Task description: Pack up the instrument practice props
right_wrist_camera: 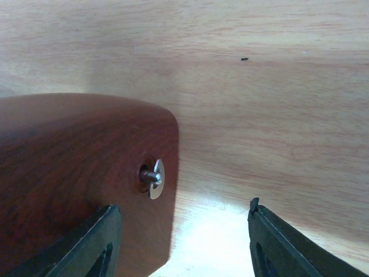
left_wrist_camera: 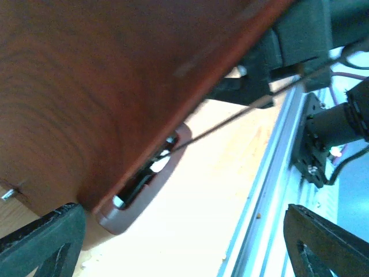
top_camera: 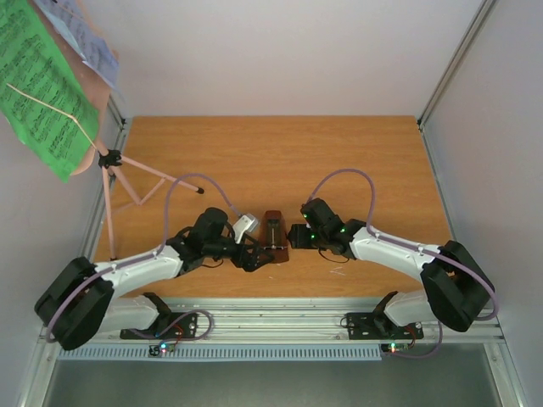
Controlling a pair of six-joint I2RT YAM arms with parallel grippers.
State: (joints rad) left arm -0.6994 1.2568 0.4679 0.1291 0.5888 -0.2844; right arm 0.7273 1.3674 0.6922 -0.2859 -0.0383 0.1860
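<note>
Left gripper (top_camera: 256,256) first: I have its fingers spread about as wide as they go, holding nothing, down by the near corner of the metronome (top_camera: 273,229). In that wrist's view the reddish-brown body fills the upper left and its thin pendulum rod (left_wrist_camera: 242,112) runs out bare across the table (top_camera: 280,153). My right gripper (top_camera: 295,235) sits at the opposite side, jaws partly apart and also empty. One finger lies in front of the wooden face that carries the winding key (right_wrist_camera: 151,178), the other hangs over bare wood, so nothing is pinched. I judge I have bracketed the metronome from both sides so one hand can steady it while the other works. A pale, clear-looking piece (top_camera: 246,225) just left of it is the camera on my left wrist. The metronome stands mid-table near my bases, well apart from the pink music stand (top_camera: 153,172) at the far left, whose desk carries the green sheet (top_camera: 38,85) and white sheet (top_camera: 85,38). None of that looks packed yet.
</note>
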